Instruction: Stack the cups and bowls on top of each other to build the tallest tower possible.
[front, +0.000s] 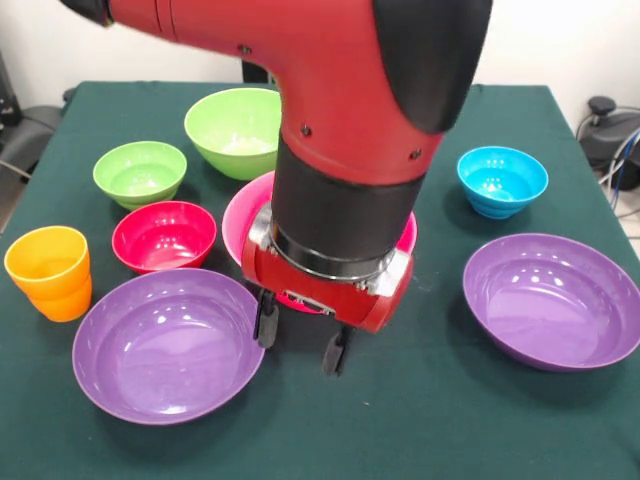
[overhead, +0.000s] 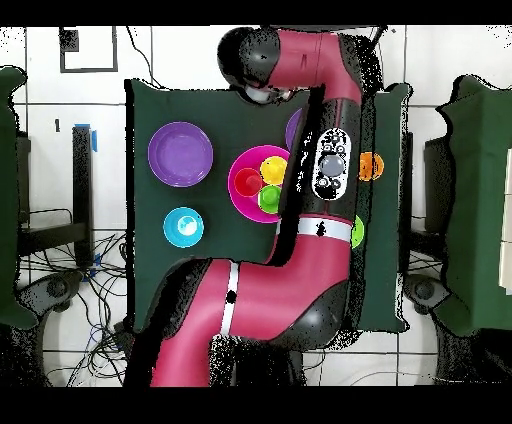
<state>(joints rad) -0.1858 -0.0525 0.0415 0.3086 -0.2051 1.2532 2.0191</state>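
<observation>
My gripper (front: 300, 342) is open and empty, low over the green table (front: 420, 420), just in front of the hot-pink bowl (front: 240, 215) and between the two purple bowls (front: 168, 345) (front: 553, 300). The arm hides most of the pink bowl in the front view. In the overhead view the pink bowl (overhead: 240, 200) holds three cups side by side: red-orange (overhead: 248, 181), yellow-orange (overhead: 273, 170), green (overhead: 268, 198). The orange cup (front: 50, 272) stands alone at the left, also visible from overhead (overhead: 371, 166). The red bowl (front: 164, 235), small light-green bowl (front: 140, 172), medium light-green bowl (front: 235, 130) and blue bowl (front: 503, 180) sit apart on the table.
From overhead, one purple bowl, the blue bowl and the pink bowl lie left of the arm, which covers all or part of the other bowls. Cables and chairs surround the table (overhead: 150, 280).
</observation>
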